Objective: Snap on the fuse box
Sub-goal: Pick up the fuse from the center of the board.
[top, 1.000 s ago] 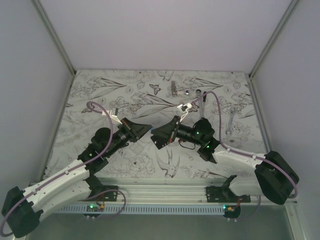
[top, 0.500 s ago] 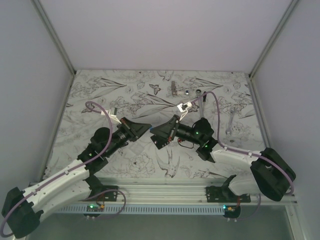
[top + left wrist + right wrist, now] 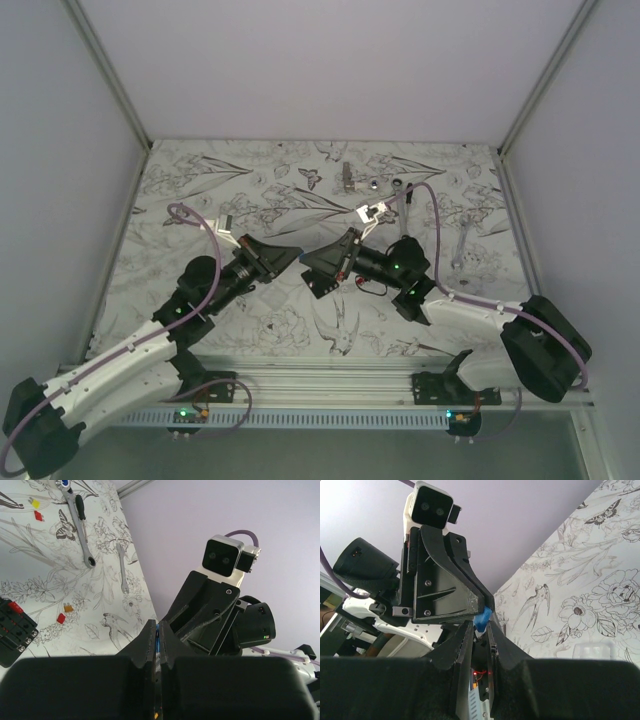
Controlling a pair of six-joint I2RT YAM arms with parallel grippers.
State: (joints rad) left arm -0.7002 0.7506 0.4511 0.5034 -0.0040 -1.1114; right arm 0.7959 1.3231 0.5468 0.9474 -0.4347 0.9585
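Fingers meeting tip to tip over the worktop, fuse box lying off to one side

We are seeing the left fingers (image 3: 145,642) pressing together on a small blue piece (image 3: 483,620), while the right fingers (image 3: 462,645) are standing slightly apart on either side of that same piece, the two pairs pointing straight at each other. In the left wrist view the fuse box (image 3: 15,630) is lying flat on the worktop (image 3: 100,600) at about 9 o'clock from the left fingertips, well apart from both pairs, with red fuses showing in its slots. Two loose fuses (image 3: 64,614), orange and red, are lying near it at its 2 o'clock, and a ratchet wrench (image 3: 80,525) is resting farther off at its 1 o'clock.
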